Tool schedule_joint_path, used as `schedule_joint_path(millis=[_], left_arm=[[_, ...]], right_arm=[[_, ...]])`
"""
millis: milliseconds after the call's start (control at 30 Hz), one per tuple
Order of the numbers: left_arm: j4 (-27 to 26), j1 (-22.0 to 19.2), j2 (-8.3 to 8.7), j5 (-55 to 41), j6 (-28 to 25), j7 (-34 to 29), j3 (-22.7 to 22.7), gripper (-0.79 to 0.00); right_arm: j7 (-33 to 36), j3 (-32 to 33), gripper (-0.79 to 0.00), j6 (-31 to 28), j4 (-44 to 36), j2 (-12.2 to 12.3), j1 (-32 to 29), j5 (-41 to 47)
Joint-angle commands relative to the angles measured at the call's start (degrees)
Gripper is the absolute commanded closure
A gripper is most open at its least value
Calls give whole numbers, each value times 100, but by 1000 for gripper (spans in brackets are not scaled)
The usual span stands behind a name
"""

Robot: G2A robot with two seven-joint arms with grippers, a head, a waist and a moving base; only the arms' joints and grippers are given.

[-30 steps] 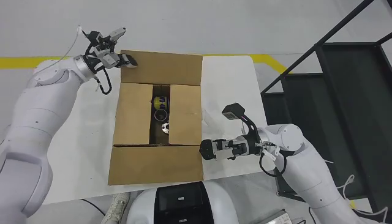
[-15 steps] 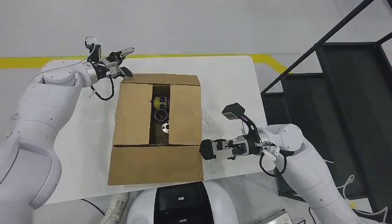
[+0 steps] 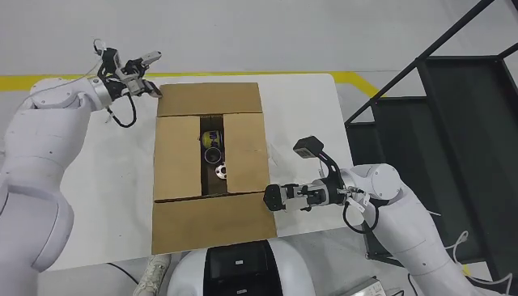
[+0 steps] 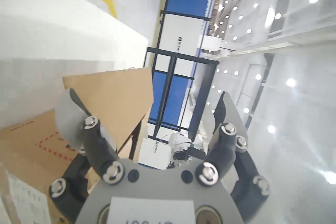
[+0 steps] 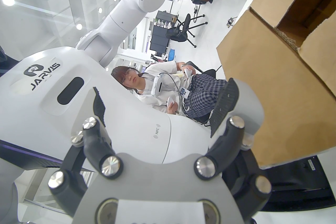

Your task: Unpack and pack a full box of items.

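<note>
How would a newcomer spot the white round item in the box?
Start at the cardboard box on the white table. Look into the dark gap between its two side flaps. Two items show: it's the white round item nearer the robot, not the yellow-and-purple item.

The box [image 3: 212,215] sits on the table [image 3: 307,102], between the two pincers. The left pincer [image 3: 152,75] is at the box's far left corner, with the far flap [image 3: 209,99] just beside one fingertip. The right pincer [image 3: 269,197] is just beside the near right corner. Ahead of it, a can [image 3: 210,139] and a round item [image 3: 220,169] lie inside the box, in the gap between the side flaps.
</note>
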Motion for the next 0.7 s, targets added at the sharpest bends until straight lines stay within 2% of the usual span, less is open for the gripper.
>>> schedule_joint_path(millis=[0, 133, 300, 400, 567, 667], left_arm=[[32, 3, 68, -383, -77, -259, -232, -785], [59, 44, 237, -824, -56, -991, -573, -785], [47, 157, 487, -831, 16, -1992, -785, -785], [-54, 248, 631, -608, -178, -2096, -833, -785], [-556, 559, 861, -486, 37, -2312, -1009, -785], [-886, 796, 996, -562, 61, -2335, -1173, -785]], right_arm=[[0, 0, -785, 0, 0, 0, 0, 0], [-305, -84, -785, 131, -161, -11, 63, -249], [-1104, -470, -785, 625, -331, -76, 509, -1114], [-1565, -899, -785, 1002, -362, -150, 819, -1660], [-2368, -1741, -785, 1493, -40, -344, 1437, -2386], [-2661, -2211, -785, 1771, 347, -488, 1827, -2495]])
